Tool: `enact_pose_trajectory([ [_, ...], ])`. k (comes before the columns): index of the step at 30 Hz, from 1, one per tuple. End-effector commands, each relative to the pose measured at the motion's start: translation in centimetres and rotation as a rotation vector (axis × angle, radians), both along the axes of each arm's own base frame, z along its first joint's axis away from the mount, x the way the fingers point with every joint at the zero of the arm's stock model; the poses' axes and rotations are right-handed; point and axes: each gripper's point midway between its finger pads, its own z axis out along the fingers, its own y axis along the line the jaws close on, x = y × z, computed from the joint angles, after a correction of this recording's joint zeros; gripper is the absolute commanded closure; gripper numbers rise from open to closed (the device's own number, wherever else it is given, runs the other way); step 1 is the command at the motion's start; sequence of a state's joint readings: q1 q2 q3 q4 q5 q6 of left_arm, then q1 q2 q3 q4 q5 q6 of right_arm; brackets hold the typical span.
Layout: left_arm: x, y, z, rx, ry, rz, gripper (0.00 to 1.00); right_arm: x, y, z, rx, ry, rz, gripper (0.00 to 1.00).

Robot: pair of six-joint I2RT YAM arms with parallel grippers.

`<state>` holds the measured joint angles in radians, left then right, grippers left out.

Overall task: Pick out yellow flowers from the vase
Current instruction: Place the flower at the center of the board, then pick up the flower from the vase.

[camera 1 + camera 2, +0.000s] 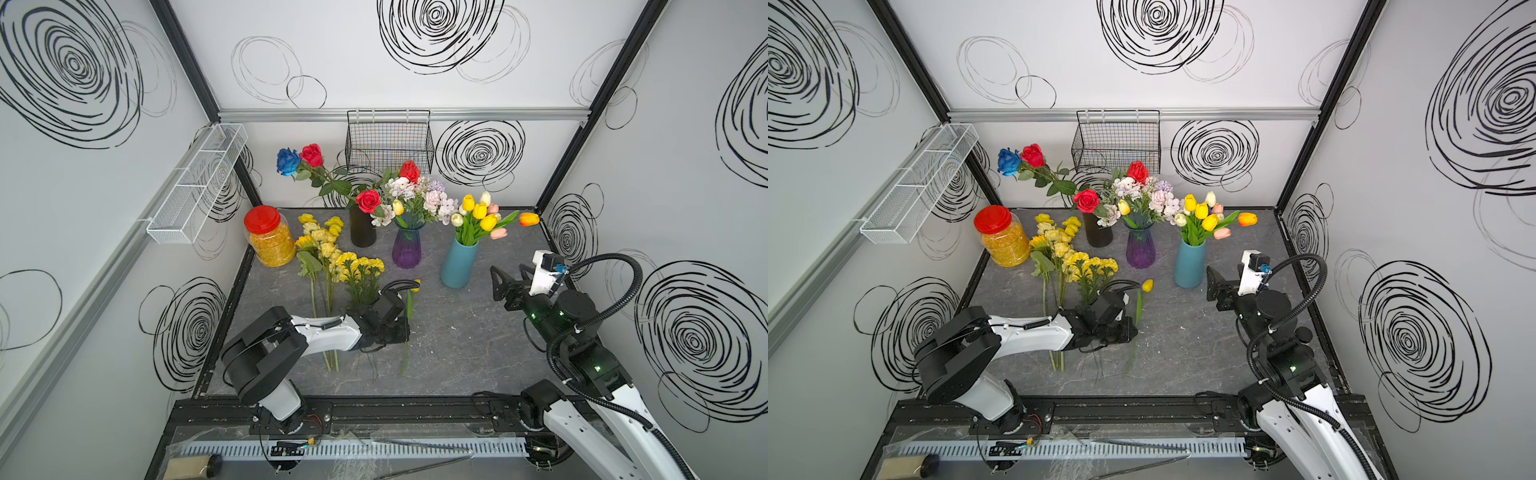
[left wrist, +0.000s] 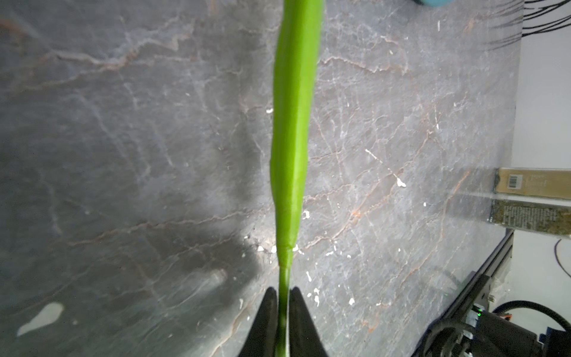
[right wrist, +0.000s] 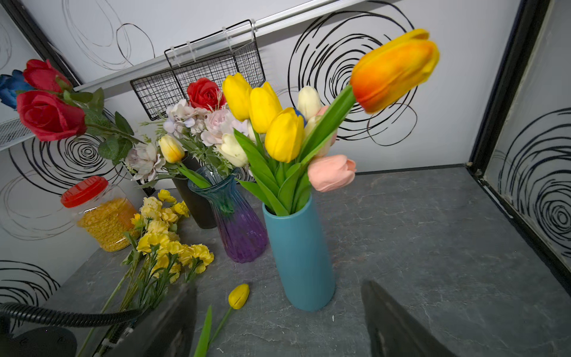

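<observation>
A teal vase (image 1: 459, 266) holds yellow tulips (image 1: 478, 210) among white and pink ones, plus a yellow-orange tulip (image 3: 392, 68) leaning out. A pale yellow tulip (image 1: 397, 206) stands in the purple vase (image 1: 406, 247). Picked yellow flowers (image 1: 332, 253) lie in a pile on the table's left. Beside them lies one yellow tulip (image 1: 1147, 285), its green stem (image 2: 293, 139) between the jaws of my left gripper (image 2: 283, 290), which is shut on it low over the table. My right gripper (image 3: 279, 286) is open and empty, just right of the teal vase and facing it.
A black vase (image 1: 363, 230) holds red roses and a blue rose. A red-lidded jar (image 1: 270, 241) stands at the back left. On the walls hang a black wire basket (image 1: 388, 141) and a white mesh shelf (image 1: 199, 183).
</observation>
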<state>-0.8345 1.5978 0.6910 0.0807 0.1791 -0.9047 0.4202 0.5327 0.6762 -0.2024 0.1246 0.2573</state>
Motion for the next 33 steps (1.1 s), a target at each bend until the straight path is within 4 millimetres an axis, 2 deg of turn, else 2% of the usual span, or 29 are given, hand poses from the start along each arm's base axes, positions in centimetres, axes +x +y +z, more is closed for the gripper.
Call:
enact_pose_trajectory([
  [1, 0.4, -0.1, 0.3, -0.038, -0.015, 0.012, 0.8, 0.4, 0.0, 1.2, 0.049, 0.015, 0.012, 0.2],
  [6, 0.6, 0.7, 2.0, -0.05, -0.077, 0.028, 0.74, 1.8, -0.1, 2.4, 0.108, 0.037, 0.031, 0.3],
  [11, 0.8, 1.8, 6.4, -0.106, -0.23, 0.03, 0.6, 4.0, 0.7, 3.1, 0.193, 0.102, 0.118, 0.42],
  [18, 0.4, 5.2, 11.4, -0.151, -0.438, 0.07, 0.47, 5.8, 3.0, 3.4, 0.251, 0.182, 0.235, 0.46],
  [24, 0.1, 7.6, 12.9, -0.173, -0.523, 0.118, 0.41, 7.2, 4.2, 3.0, 0.263, 0.234, 0.241, 0.48],
  [28, 0.0, 8.6, 12.9, -0.177, -0.537, 0.137, 0.4, 7.9, 4.7, 3.2, 0.255, 0.237, 0.235, 0.56],
  [33, 0.0, 9.2, 12.6, -0.173, -0.534, 0.148, 0.39, 9.0, 5.0, 2.3, 0.218, 0.245, 0.2, 0.62],
])
